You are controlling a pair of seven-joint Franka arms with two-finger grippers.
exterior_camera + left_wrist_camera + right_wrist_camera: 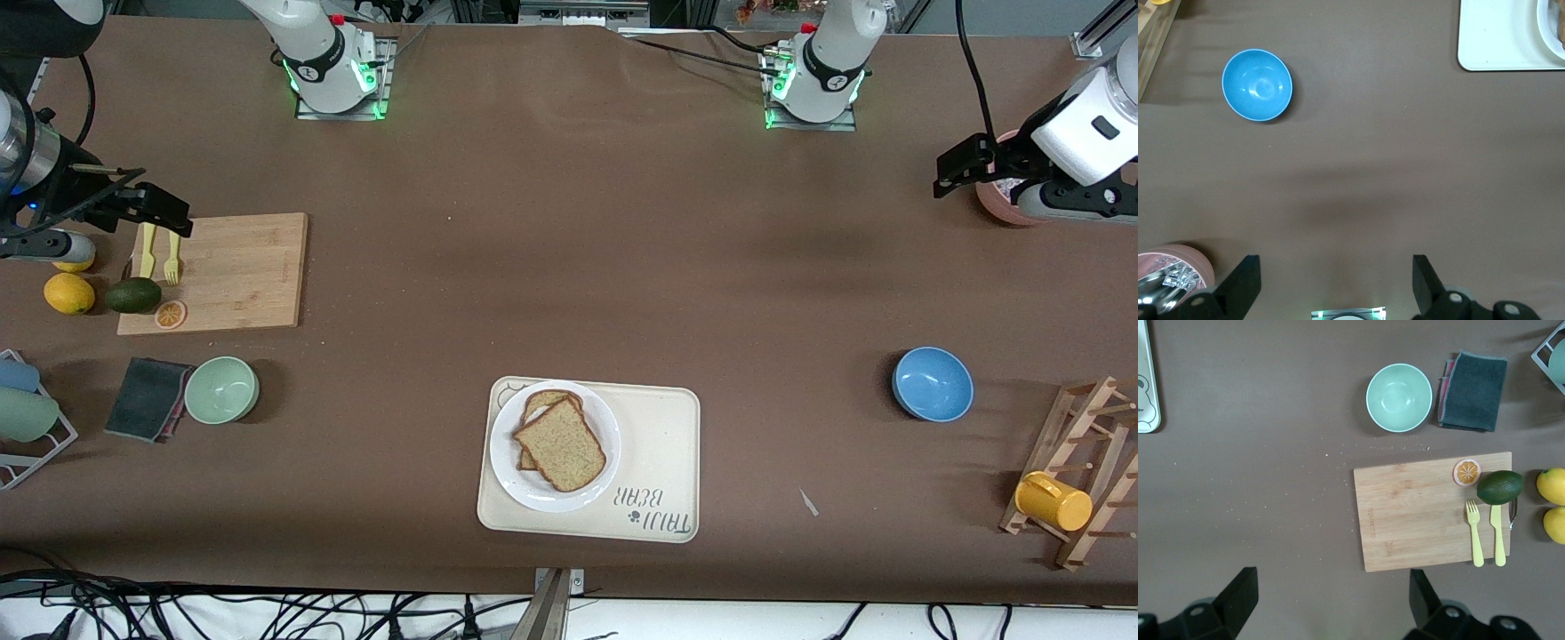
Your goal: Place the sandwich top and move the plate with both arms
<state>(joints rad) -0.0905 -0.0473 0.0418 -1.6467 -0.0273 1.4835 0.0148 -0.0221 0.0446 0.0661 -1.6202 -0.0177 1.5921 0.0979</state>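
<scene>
The sandwich top point(562, 444), a speckled tan slice with a brown crust, lies on another slice on the white plate point(533, 487). The plate sits on the cream bear-print tray point(658, 444), on the part toward the right arm's end. My left gripper point(956, 173) is open and empty, up over the table by a pink bowl at the left arm's end; its wrist view point(1336, 280) shows bare table between the fingers. My right gripper point(164, 209) is open and empty over the corner of a wooden cutting board; its wrist view point(1331, 593) shows the same.
A blue bowl point(932, 384) and a wooden rack with a yellow mug point(1053, 502) stand toward the left arm's end. The cutting board point(236, 267), lemons, an avocado, a green bowl point(221, 389) and a dark cloth point(147, 398) lie toward the right arm's end.
</scene>
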